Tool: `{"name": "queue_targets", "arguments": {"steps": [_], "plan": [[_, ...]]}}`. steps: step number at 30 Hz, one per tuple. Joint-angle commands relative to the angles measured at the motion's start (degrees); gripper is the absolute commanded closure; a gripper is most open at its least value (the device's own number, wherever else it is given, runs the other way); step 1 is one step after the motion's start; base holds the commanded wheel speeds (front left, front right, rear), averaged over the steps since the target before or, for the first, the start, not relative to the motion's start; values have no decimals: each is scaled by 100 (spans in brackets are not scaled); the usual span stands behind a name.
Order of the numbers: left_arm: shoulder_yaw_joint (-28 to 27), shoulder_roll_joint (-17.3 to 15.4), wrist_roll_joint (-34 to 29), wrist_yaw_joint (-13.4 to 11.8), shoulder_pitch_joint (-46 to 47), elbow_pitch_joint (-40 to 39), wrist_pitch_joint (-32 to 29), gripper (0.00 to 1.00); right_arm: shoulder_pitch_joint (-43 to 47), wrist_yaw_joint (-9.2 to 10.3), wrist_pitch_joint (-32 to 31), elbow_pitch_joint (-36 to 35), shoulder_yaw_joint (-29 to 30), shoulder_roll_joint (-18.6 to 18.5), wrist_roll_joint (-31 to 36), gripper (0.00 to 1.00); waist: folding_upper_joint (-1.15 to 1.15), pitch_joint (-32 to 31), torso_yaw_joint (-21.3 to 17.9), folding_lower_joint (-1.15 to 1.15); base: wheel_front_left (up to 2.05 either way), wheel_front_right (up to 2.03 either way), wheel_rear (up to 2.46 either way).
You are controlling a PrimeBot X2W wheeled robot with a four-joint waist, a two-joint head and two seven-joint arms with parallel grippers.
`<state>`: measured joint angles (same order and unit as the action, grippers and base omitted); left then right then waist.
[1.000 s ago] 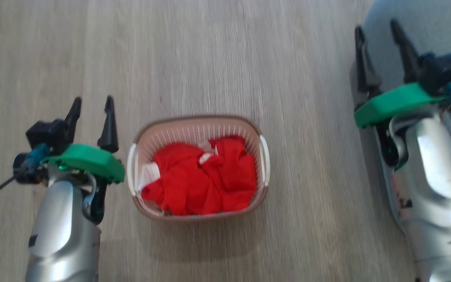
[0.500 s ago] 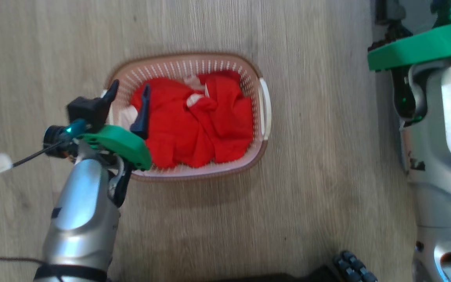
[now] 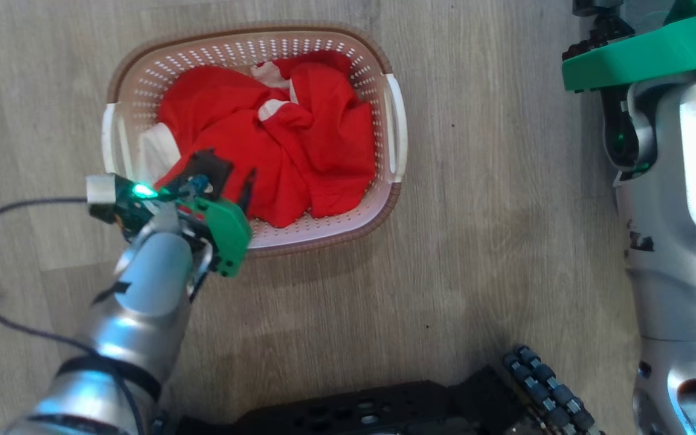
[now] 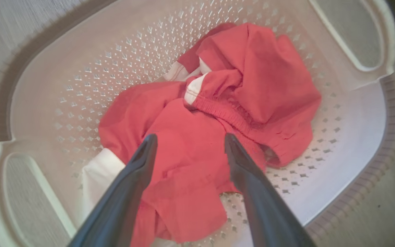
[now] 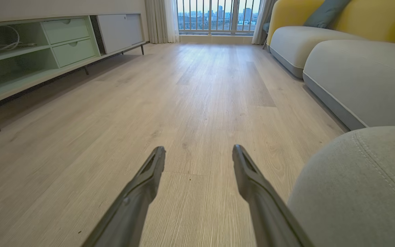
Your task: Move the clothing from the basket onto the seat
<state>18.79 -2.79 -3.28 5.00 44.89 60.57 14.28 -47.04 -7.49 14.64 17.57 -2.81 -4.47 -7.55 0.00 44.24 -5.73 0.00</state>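
On the wood floor (image 3: 481, 254) the basket (image 3: 397, 130) stands with all the clothing (image 3: 312, 139) inside it, a red heap with white panels spread from its left-handle end to its far right corner. The left claw (image 4: 190, 138) hangs over the heap near the basket's near-left corner, jaws spread wide with nothing gripped. Its tips look just above the cloth, though I cannot be sure they are not grazing it.

To take this grab well, I would drive the tips down into the thick fold ahead of them rather than the flat single layer by the near wall. I would close only once cloth bunches between them, keeping clear of the perforated wall.

The right claw (image 5: 198, 148) is wide and empty too, over bare floor just beside the seat (image 5: 355, 192). The heap hides the basket's bottom, so how many garments lie there is unclear. The seat is cut off at the edge of the right wrist view.
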Motion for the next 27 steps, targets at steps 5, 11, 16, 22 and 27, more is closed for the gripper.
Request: {"name": "queue_targets", "arguments": {"steps": [5,11,16,22,27], "plan": [[205,-273,-404,-438,423,727,-53,0,67,0,36,-190,-90,129,-64,0,0,136,-151,0,0,0,0],[439,-280,-562,-446,710,1178,-563,0,115,0,36,-169,-98,151,-151,0,0,221,-250,0,0,0,0],[579,-331,-681,-623,779,1271,-1058,0,121,0,36,-172,-148,156,-269,0,0,257,-309,0,0,0,0],[730,-429,-757,-651,839,1315,-1566,0,120,0,36,-215,-227,157,-414,0,0,329,-395,0,0,0,0],[879,-483,-815,-561,860,1326,-1792,100,116,0,36,-215,-228,158,-477,0,0,327,-420,0,0,0,0]]}}
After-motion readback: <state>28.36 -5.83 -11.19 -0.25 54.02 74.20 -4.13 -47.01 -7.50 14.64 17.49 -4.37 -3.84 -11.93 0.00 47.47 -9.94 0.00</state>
